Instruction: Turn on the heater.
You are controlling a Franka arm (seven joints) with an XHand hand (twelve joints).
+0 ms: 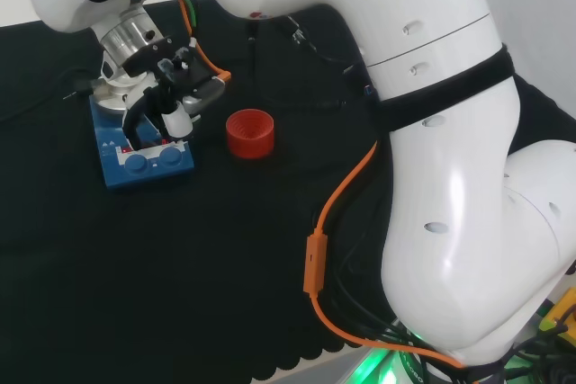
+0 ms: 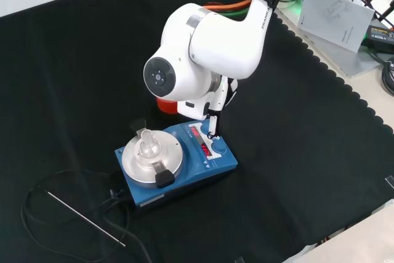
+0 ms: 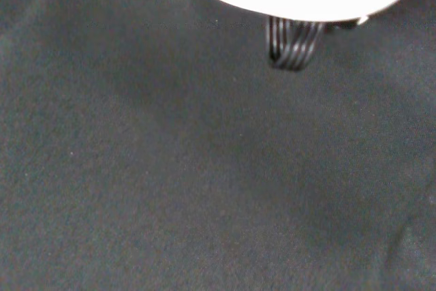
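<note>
The heater (image 2: 212,163) is a blue box with a round silver plate (image 2: 140,163), two front knobs and red lit displays (image 2: 205,148). In the head view the heater (image 1: 144,161) lies at the left, under the hand (image 1: 167,96). The hand hovers over the front panel, and one straight finger (image 2: 213,125) points down with its tip at the panel beside the displays. I cannot tell whether the tip touches. A small clear glass piece (image 2: 148,142) stands on the plate. In the wrist view a ribbed black fingertip (image 3: 293,47) hangs over the black cloth.
A red ribbed ring stand (image 1: 249,132) sits on the cloth just right of the heater in the head view. A thin metal probe (image 2: 86,217) and its black cable lie left of the heater in the front view. Papers and cables (image 2: 338,10) lie off the cloth's far right.
</note>
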